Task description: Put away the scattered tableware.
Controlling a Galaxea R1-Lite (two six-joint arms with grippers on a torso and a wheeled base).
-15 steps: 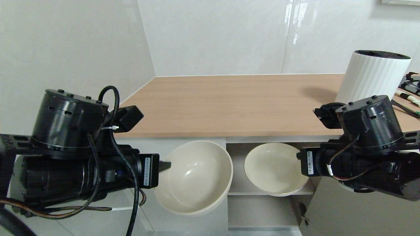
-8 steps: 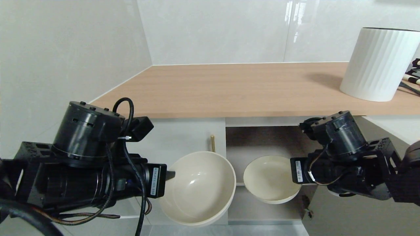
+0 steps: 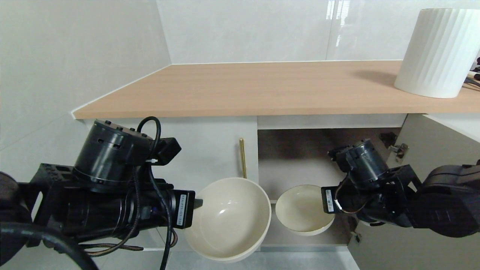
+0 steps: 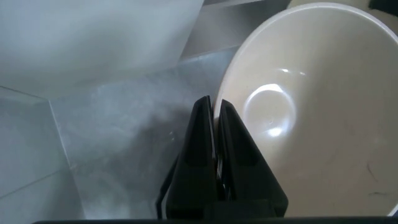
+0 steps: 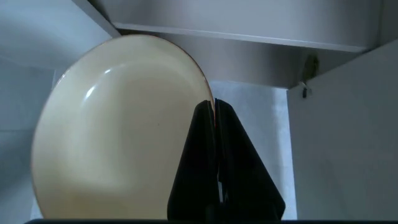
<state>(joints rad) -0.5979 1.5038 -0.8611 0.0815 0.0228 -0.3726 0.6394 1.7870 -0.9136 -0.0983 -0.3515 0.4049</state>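
right bowl (image 3: 302, 208) eased toward cabinet (image 3: 300, 157), glossy cream (left bowl (image 3: 225, 217) deeper)

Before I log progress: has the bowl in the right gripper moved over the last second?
Yes. Though the camera shifted too, the smaller bowl in the right gripper has gone forward toward the open cabinet, looking smaller against its opening.

Tilted large cream bowl (image 3: 228, 219); smaller cream bowl (image 3: 302, 210) before open cabinet (image 3: 296, 153).
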